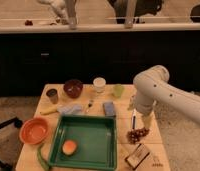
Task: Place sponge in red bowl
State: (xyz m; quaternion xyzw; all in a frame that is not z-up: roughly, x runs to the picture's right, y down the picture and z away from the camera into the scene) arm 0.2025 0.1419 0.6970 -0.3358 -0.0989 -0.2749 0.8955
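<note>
The sponge is a small blue-grey block lying on the wooden table, just beyond the far right corner of the green tray. The red bowl is orange-red and sits empty at the table's left front. My gripper hangs from the white arm over the right side of the table. It is to the right of the sponge and apart from it, just above a bunch of dark grapes.
A green tray holds a peach. Behind it are a dark red bowl, white cup, green cup, grey can and a pale blue cloth. A small box lies front right.
</note>
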